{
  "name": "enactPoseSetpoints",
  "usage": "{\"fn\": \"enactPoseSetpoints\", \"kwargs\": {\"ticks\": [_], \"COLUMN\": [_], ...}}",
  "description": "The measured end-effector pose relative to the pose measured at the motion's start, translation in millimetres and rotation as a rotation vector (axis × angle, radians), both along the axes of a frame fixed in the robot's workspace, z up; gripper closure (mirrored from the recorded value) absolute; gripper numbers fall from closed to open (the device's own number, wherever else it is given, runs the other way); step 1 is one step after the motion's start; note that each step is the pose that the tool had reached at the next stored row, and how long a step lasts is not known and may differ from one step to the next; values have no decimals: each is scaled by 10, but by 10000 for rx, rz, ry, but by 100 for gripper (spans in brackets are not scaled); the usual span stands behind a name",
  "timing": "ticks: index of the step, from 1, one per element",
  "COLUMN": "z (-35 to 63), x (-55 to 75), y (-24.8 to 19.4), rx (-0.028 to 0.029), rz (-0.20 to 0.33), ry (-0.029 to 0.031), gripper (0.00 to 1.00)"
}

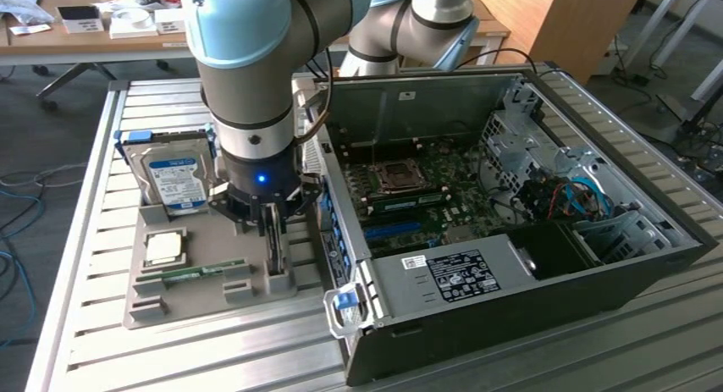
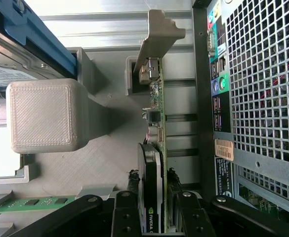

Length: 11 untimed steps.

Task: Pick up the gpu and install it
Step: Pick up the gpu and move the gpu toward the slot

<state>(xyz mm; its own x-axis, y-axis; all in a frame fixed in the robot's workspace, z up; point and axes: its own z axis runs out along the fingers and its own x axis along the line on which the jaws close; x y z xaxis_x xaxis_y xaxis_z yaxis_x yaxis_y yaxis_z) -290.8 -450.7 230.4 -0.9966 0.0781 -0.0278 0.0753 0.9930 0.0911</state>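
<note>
The gpu (image 1: pixel 276 258) stands on edge in a slot of the grey holder tray (image 1: pixel 169 311), just beside the open computer case (image 1: pixel 632 265). My gripper (image 1: pixel 269 227) reaches straight down onto it. In the wrist view the gpu (image 2: pixel 156 98) is a thin dark green board with a silver bracket at its far end. My gripper (image 2: pixel 151 180) straddles the near end, and its black fingers (image 2: pixel 132 190) are still part open around the card. The card still rests in the holder's slot.
The tray also carries a hard drive (image 1: pixel 179 179) with a blue-white label, a CPU (image 1: pixel 165 248) and a green RAM stick (image 1: pixel 192 272). The case's motherboard (image 1: pixel 429 197) lies exposed. The case's rear panel (image 2: pixel 263 74) stands close beside the gpu.
</note>
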Motion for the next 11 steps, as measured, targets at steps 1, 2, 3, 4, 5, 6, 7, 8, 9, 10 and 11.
{"fn": "enactPoseSetpoints", "kwargs": {"ticks": [1, 2, 3, 4, 5, 6, 7, 8, 9, 10, 11], "z": [0, 0, 0, 0, 0, 1, 0, 0, 0, 0, 0], "x": [0, 0, 0, 0, 0, 0, 0, 0, 0, 0, 0], "y": [0, 0, 0, 0, 0, 0, 0, 0, 0, 0, 0], "rx": [0, 0, 0, 0, 0, -1, -1, 0, -1, 0, -1], "rz": [1, 0, 1, 1, 1, 1, 1, 1, 0, 1, 0], "ry": [0, 0, 0, -1, 0, 3, 0, 0, 0, 0, 0], "gripper": [64, 64, 64, 64, 64, 66, 72, 73, 73, 73, 73]}}
